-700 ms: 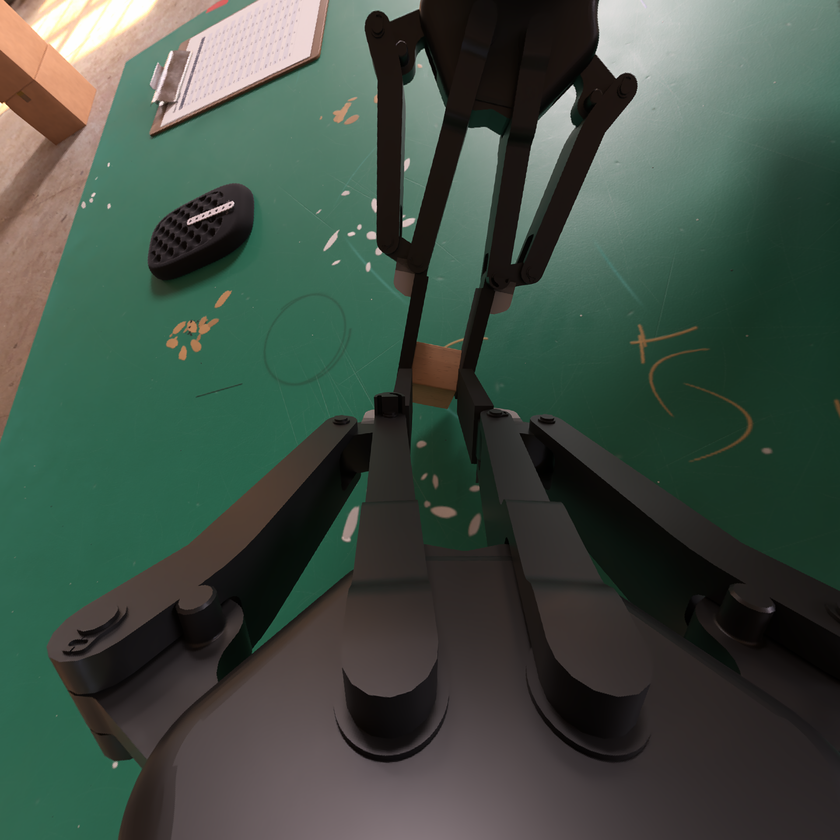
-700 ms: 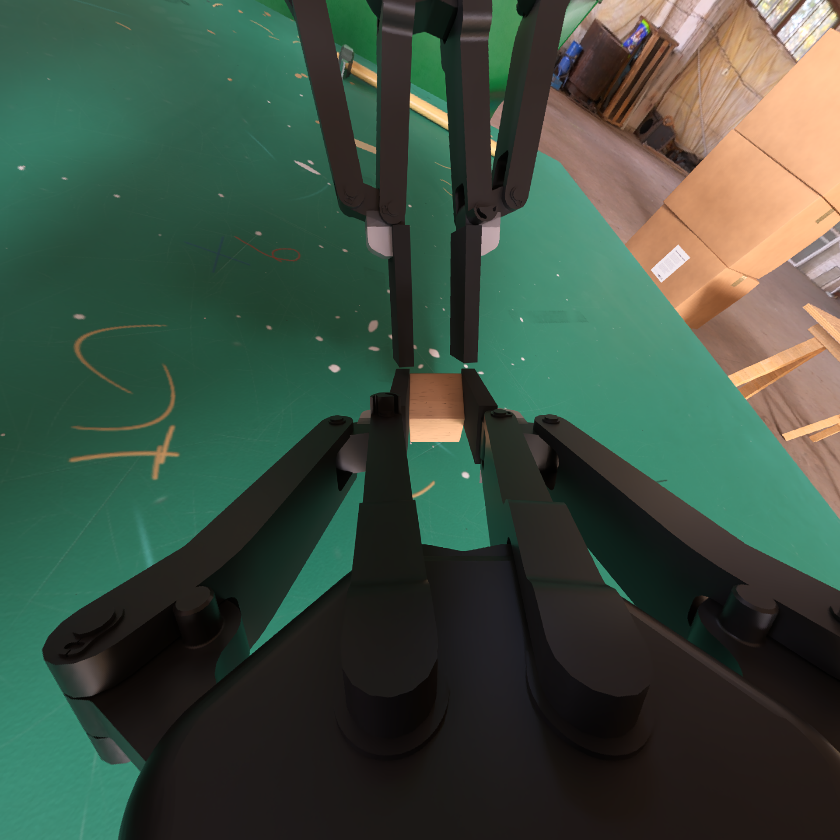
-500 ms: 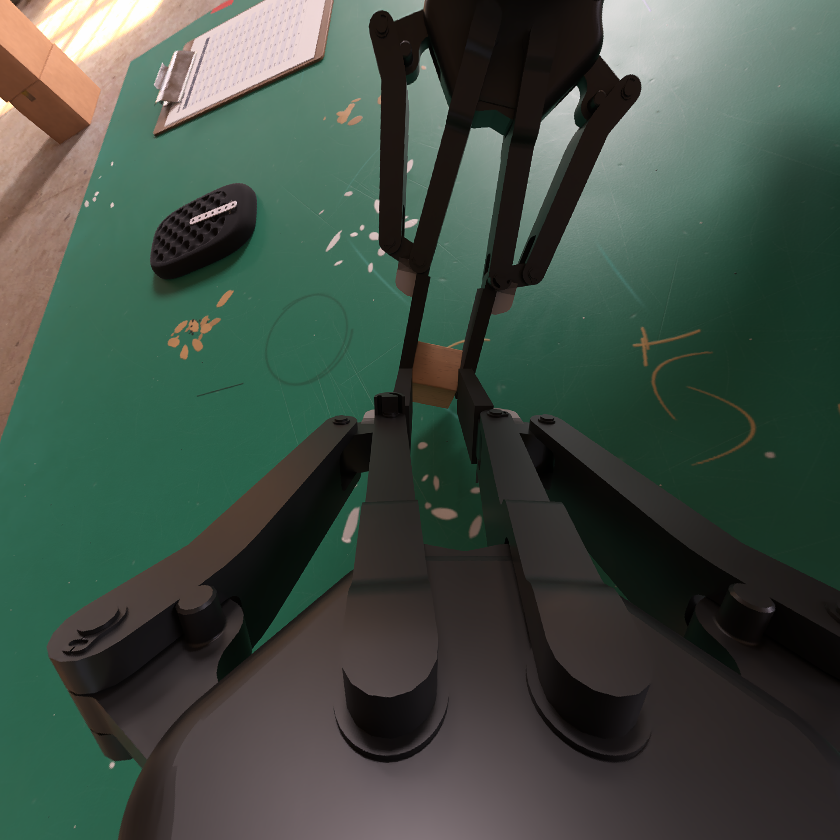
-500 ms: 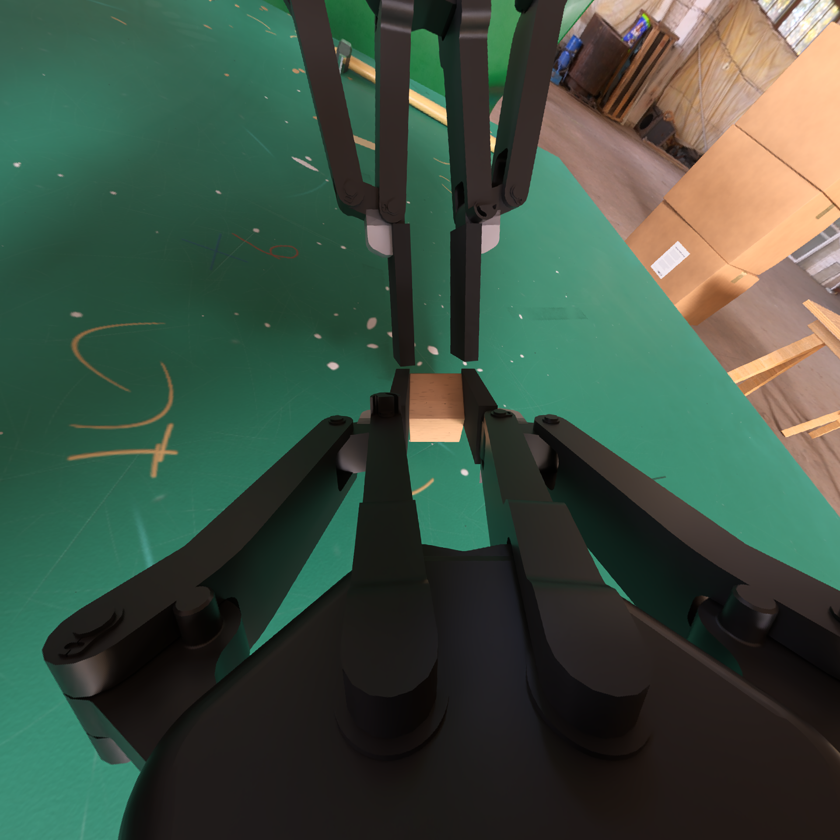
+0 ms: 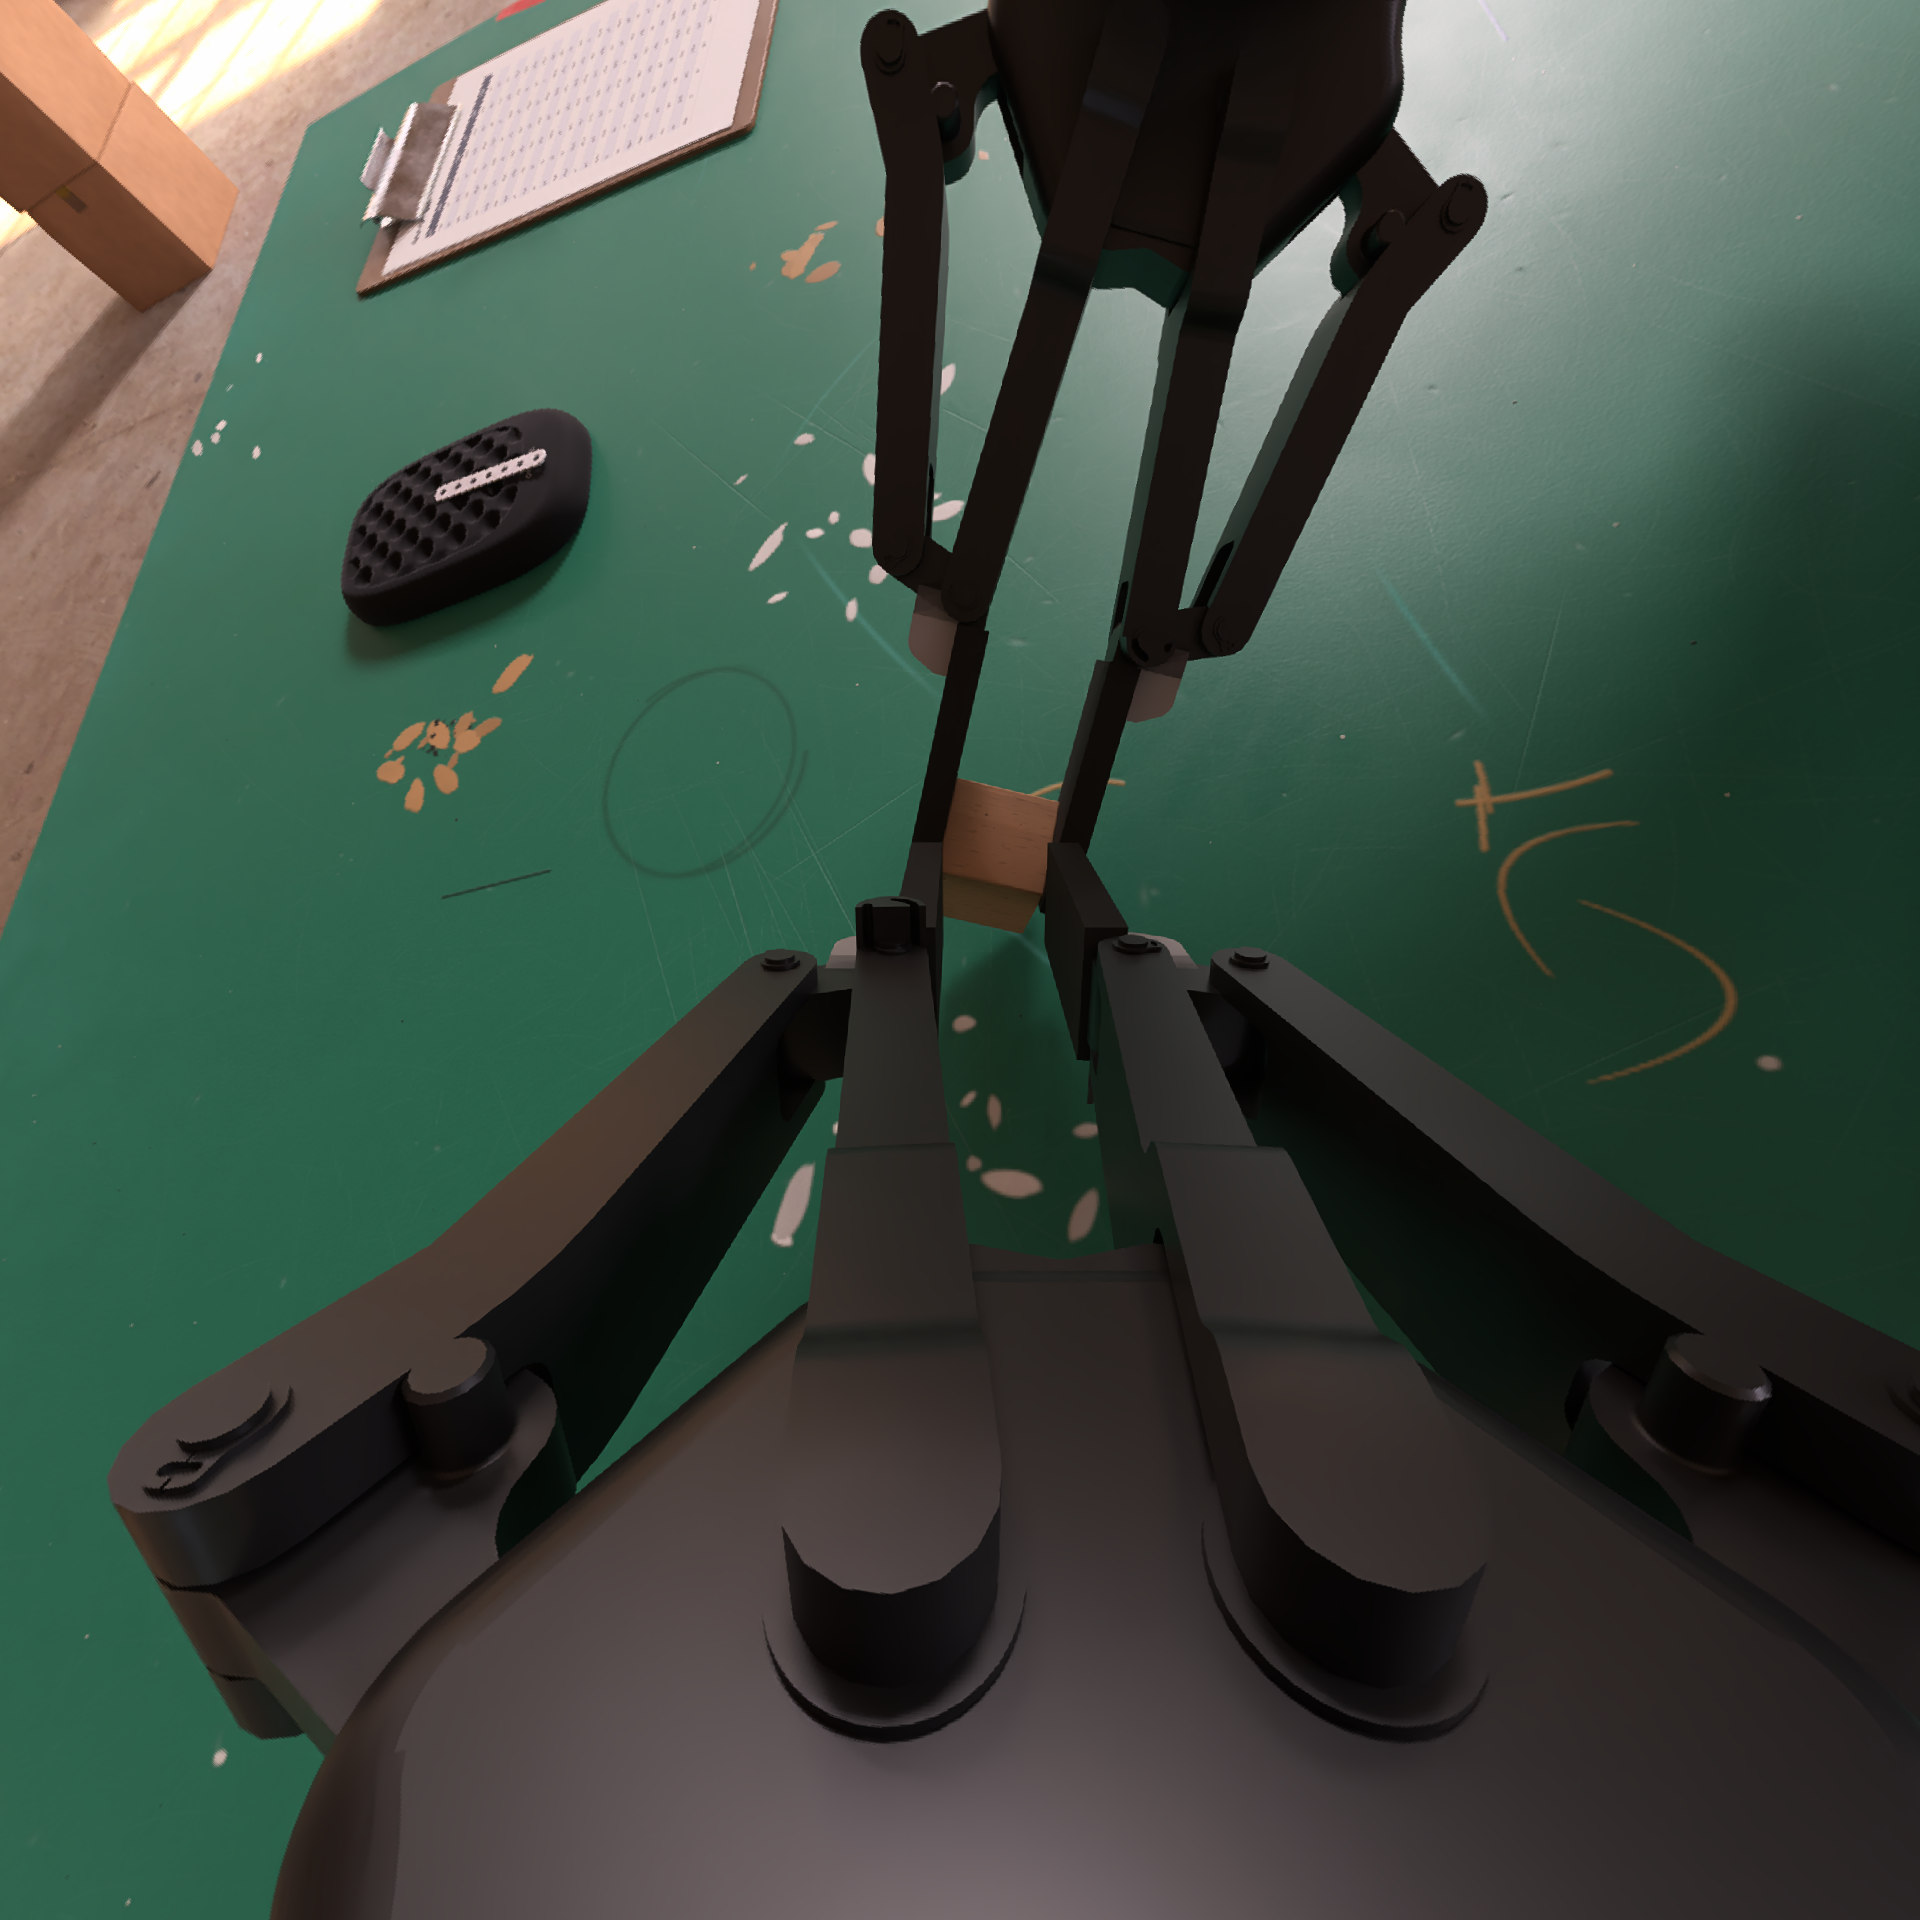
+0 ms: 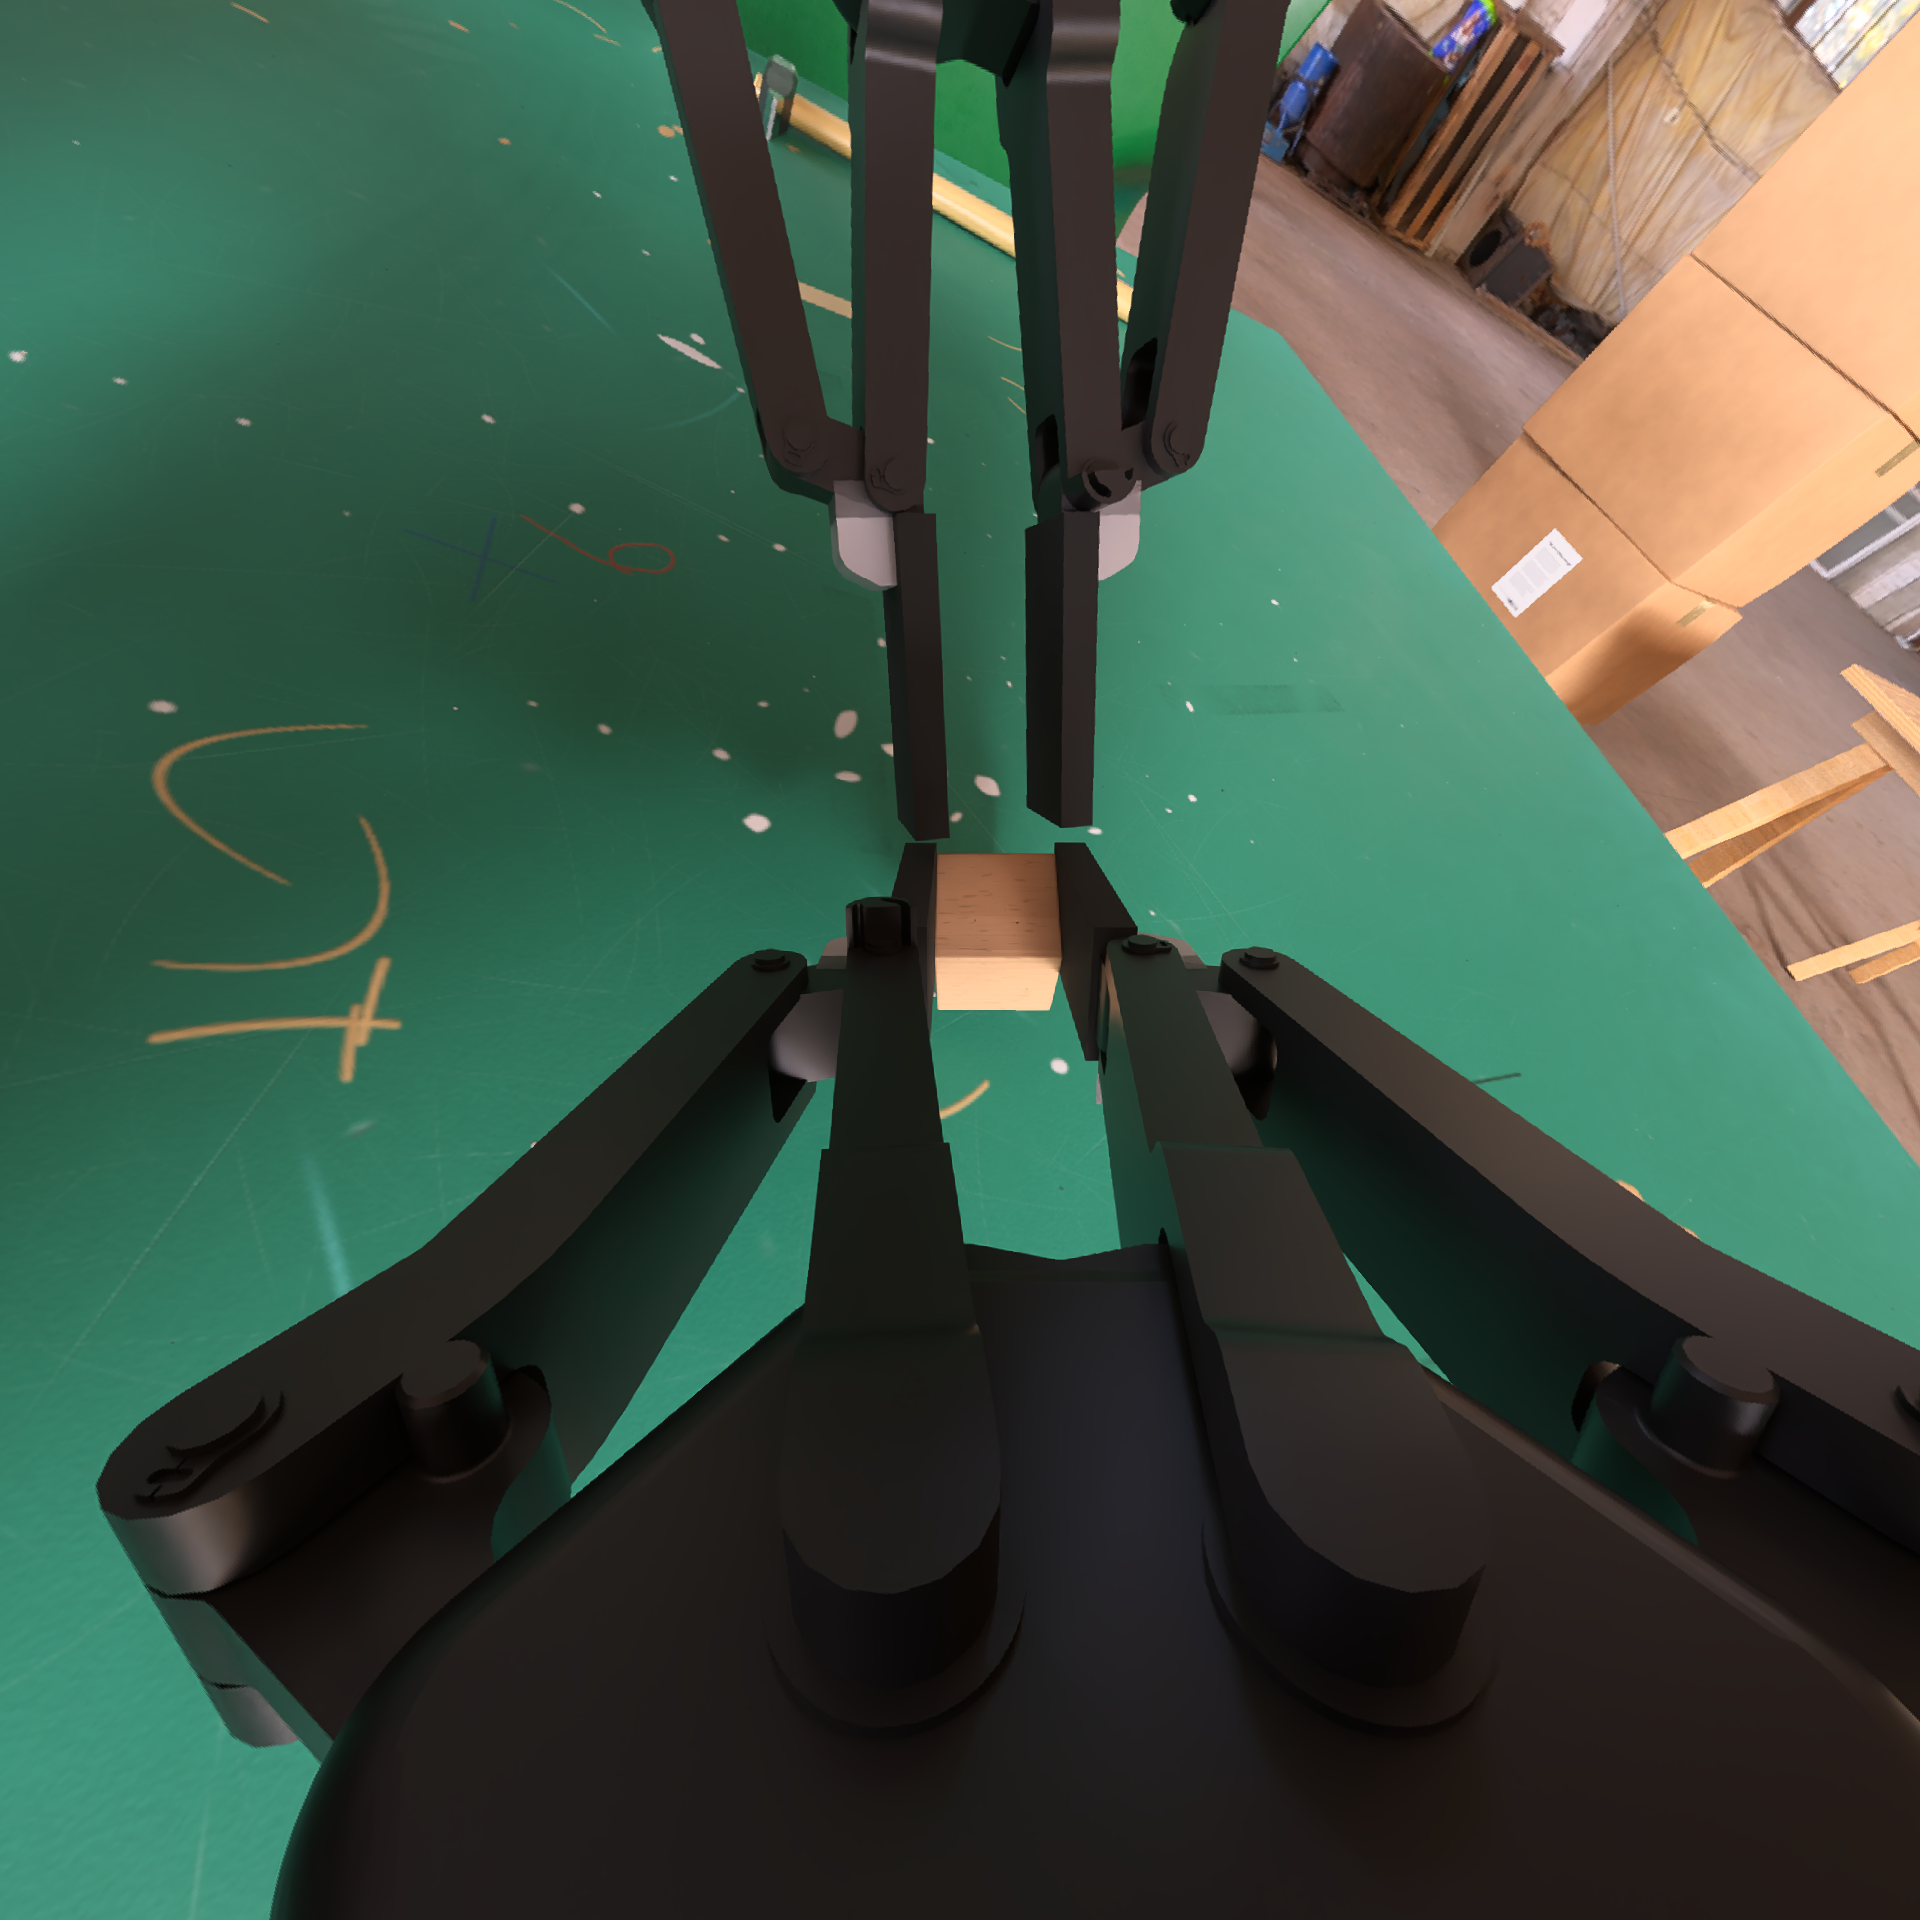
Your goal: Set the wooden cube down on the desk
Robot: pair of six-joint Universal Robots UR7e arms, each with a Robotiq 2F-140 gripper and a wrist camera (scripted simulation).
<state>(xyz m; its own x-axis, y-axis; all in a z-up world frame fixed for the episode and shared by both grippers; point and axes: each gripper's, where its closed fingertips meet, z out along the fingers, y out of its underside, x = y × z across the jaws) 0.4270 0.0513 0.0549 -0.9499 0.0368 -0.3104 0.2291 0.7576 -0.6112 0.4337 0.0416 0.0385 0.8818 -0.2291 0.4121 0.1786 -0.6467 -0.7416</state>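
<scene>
The right gripper (image 6: 995, 914) clamps the wooden cube (image 6: 992, 930) above the green desk (image 6: 416, 623). The left gripper (image 6: 995, 826) sits just beyond, fingers narrowly parted, apparently not touching it. A clipboard (image 5: 582, 125) lies farther off.

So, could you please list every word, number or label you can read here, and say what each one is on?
Nothing is legible enough to quote.
Sheet on the clipboard: rows of small print, too small to read.
White label on the cardboard box: too small to read.
Desk: hand-drawn orange marks, no clear wording.
Wooden cube: no writing.
</scene>
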